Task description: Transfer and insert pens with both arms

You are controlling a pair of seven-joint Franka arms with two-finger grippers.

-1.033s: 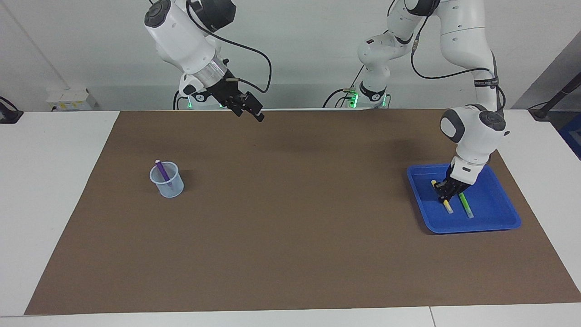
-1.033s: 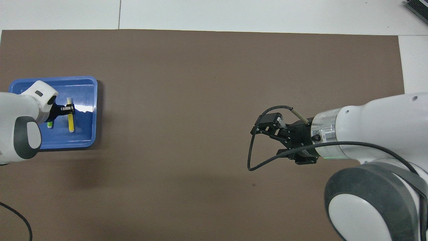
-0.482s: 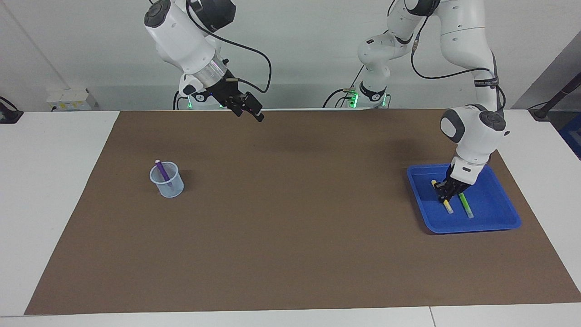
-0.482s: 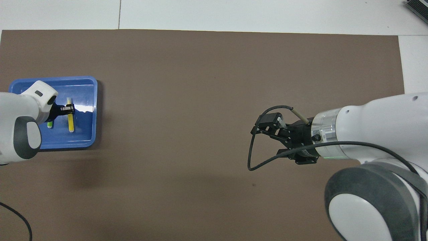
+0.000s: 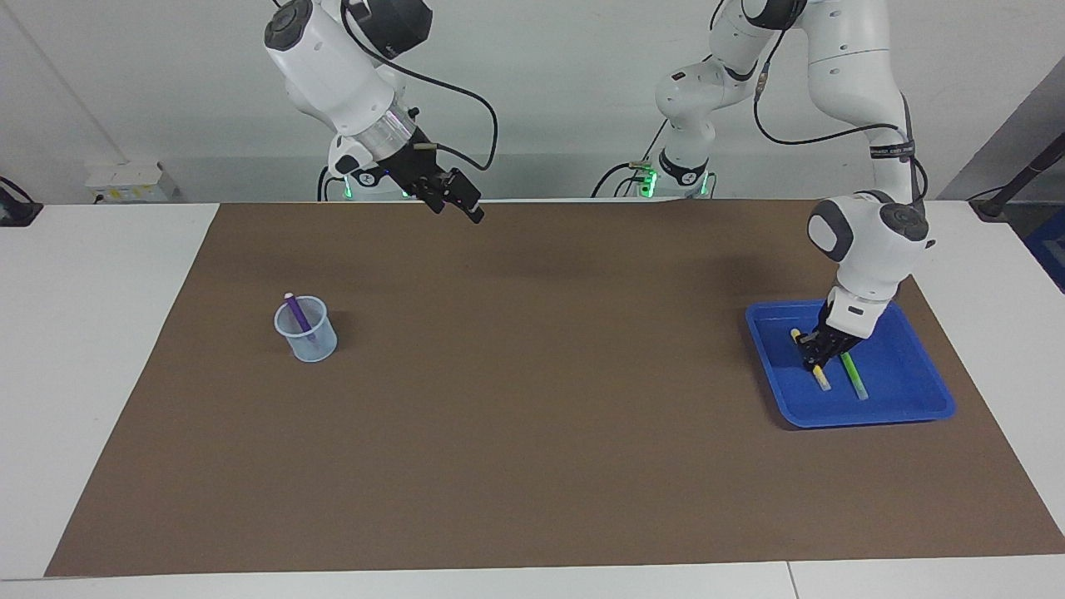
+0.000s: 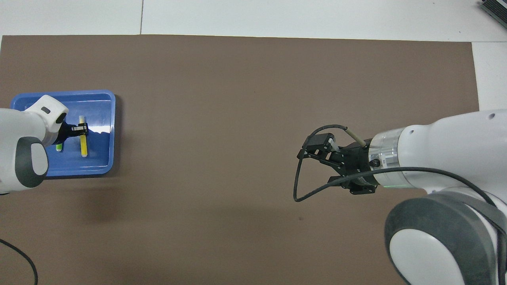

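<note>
Cup (image 5: 306,331) of clear plastic stands on the brown mat (image 5: 532,416) toward the right arm's end of the worktop (image 5: 91,333), and the purple pen (image 5: 298,316) leans inside it with its top above the rim. Next along in the facing view, the right gripper (image 5: 456,198) hangs in the air over the mat's edge nearest the robots, tilted down toward the middle, holding nothing; its fingers look spread apart in the overhead view (image 6: 317,158). At the left arm's end sits the blue tray (image 5: 907,408), with the left gripper (image 5: 814,356) lowered into it and its fingers set either side of the yellow pen (image 5: 817,372), which lies flat on the tray floor; whether they are already clenched on the pen I cannot tell. In the overhead view the left gripper (image 6: 81,129) crosses the yellow pen (image 6: 83,146) toward its upper end. Just beside it, the green pen (image 5: 854,376) lies flat in the tray, roughly parallel, untouched
</note>
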